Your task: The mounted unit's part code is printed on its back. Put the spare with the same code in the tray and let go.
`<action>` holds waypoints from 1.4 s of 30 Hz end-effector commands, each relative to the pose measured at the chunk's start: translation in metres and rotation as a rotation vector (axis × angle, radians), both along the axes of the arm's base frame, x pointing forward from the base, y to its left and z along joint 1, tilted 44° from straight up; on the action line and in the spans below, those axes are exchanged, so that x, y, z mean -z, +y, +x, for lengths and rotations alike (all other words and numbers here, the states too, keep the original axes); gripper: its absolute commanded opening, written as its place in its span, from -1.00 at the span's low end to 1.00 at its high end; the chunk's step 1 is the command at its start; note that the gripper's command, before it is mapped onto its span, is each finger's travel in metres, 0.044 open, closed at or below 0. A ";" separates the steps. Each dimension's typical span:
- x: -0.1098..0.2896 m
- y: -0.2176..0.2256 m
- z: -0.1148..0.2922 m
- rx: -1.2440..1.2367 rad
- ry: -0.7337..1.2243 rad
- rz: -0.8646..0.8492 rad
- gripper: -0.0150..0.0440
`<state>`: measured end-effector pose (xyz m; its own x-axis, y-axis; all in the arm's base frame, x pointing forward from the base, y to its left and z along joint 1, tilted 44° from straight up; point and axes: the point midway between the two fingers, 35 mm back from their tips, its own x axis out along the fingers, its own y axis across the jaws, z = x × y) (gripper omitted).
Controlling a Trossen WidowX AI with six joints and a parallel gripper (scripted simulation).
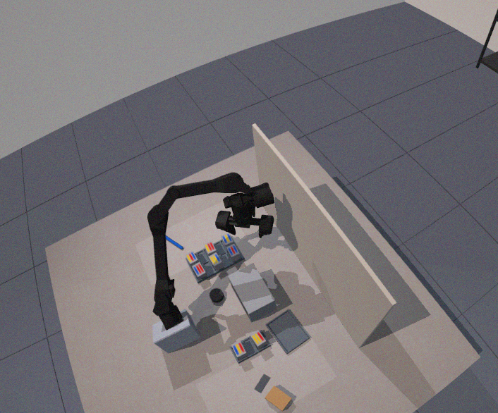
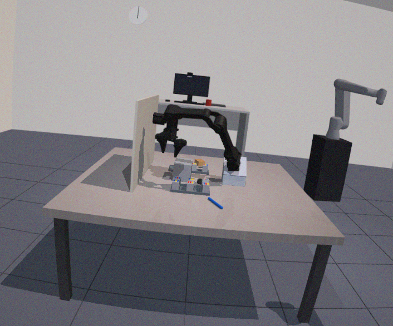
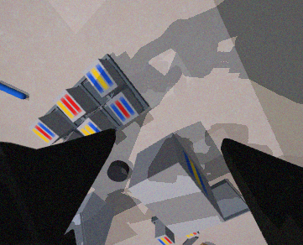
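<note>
The mounted unit is a large grey box; the wrist view shows a blue, yellow, blue label on its side facing the partition. The larger rack holds several spares with striped labels. One spare at the rack's far corner shows blue, yellow, blue stripes. Its neighbour shows blue, red, blue. The dark square tray is empty. My gripper is open and empty, high above the table near the rack and partition.
A tall partition stands beside the arm. A smaller rack holds two spares beside the tray. A black round object, a blue stick and an orange block are on the table.
</note>
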<state>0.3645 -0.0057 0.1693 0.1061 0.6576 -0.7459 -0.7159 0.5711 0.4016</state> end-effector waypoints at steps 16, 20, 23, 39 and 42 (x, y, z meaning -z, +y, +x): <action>-0.038 0.095 -0.037 -0.475 -0.424 -0.024 0.73; -0.018 0.114 -0.038 -0.474 -0.425 -0.023 0.53; -0.017 0.115 -0.038 -0.474 -0.425 -0.022 0.53; -0.007 0.124 -0.037 -0.475 -0.425 -0.023 0.53; -0.003 0.128 -0.036 -0.475 -0.425 -0.024 0.53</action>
<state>0.3279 0.1187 0.1777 0.0982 0.6926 -0.7147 -0.9879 0.1542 0.0137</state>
